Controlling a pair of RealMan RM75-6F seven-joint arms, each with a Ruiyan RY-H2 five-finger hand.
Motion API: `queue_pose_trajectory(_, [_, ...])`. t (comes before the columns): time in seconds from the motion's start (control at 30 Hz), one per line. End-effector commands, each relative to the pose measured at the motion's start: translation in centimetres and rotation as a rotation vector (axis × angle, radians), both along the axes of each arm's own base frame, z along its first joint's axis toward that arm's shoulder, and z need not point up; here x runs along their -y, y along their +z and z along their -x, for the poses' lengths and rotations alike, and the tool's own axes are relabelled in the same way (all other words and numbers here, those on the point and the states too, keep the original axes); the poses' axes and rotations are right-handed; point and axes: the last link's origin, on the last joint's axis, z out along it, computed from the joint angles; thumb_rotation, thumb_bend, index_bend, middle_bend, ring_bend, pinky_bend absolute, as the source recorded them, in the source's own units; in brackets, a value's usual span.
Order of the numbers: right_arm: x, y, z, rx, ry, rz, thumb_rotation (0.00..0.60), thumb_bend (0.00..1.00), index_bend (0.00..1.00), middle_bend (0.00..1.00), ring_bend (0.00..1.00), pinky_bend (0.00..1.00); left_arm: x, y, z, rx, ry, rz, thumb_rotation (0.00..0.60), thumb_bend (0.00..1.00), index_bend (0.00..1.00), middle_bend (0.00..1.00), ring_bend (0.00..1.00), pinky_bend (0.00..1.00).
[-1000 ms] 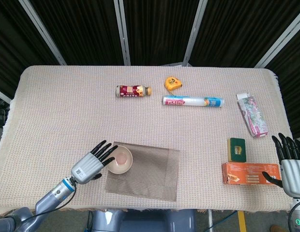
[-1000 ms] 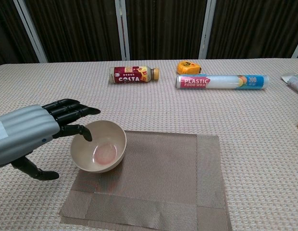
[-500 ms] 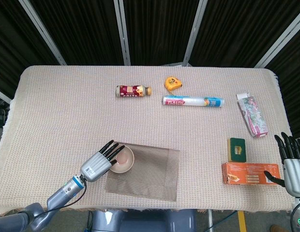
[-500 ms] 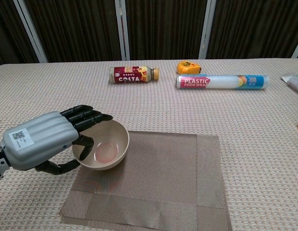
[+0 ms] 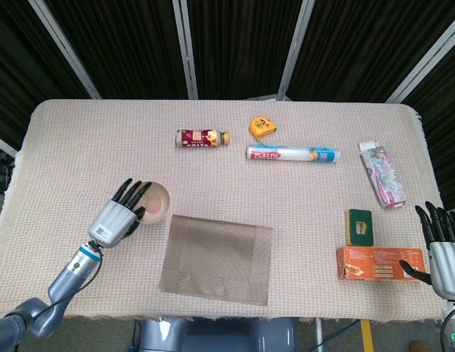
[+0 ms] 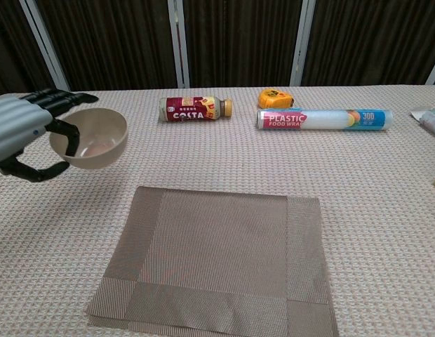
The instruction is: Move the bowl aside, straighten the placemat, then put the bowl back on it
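The beige bowl hangs tilted above the tablecloth, left of the placemat, pinched at its rim by my left hand. A brown woven placemat lies bare near the table's front edge, slightly skewed. At the far right edge my right hand stays with fingers spread, holding nothing, beside the orange box. The chest view does not show the right hand.
At the back lie a Costa bottle, a yellow tape measure and a roll of plastic wrap. A patterned carton and a green sponge sit on the right side.
My left hand took hold of the bowl, lifted it off the placemat and carried it left and further back. The placemat is now uncovered. The right hand barely moved.
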Motion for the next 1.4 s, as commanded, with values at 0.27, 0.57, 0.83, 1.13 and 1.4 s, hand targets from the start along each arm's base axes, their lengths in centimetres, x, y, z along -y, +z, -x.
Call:
queue_pose_trajectory(0.27, [0.0,-0.6,-0.3,-0.005,0.006,-0.020,0.600,0.00,0.00,0.00,0.00,0.00,-3.2,5.6,10.2,-0.009,0.413,-0.089,0.600,0.56,0.67,0.00,0.00,0.00])
queue_pose_trajectory(0.57, [0.0,-0.8,-0.3,-0.009,0.002,-0.025,0.600,0.00,0.00,0.00,0.00,0.00,-3.1,4.6,12.9,0.021,0.538,-0.079,0.600,0.26,0.19,0.00,0.00,0.00])
queue_pose_trajectory(0.83, [0.1,-0.7,-0.2,-0.006,-0.002,-0.020,0.600,0.00,0.00,0.00,0.00,0.00,-2.7,4.3,10.7,0.092,0.464,-0.078,0.600,0.17,0.00,0.00,0.00,0.00])
queue_pose_trajectory(1.13, [0.1,-0.5,-0.2,-0.002,-0.001,-0.020,0.600,0.00,0.00,0.00,0.00,0.00,2.6,3.1,3.1,0.275,0.129,0.164,0.600,0.24,0.42,0.00,0.00,0.00])
queue_pose_trajectory(1.4, [0.1,-0.4,0.0,-0.003,-0.005,-0.018,0.600,0.00,0.00,0.00,0.00,0.00,6.8,-0.7,0.1,0.199,0.005,0.367,0.600,0.33,0.51,0.00,0.00,0.00])
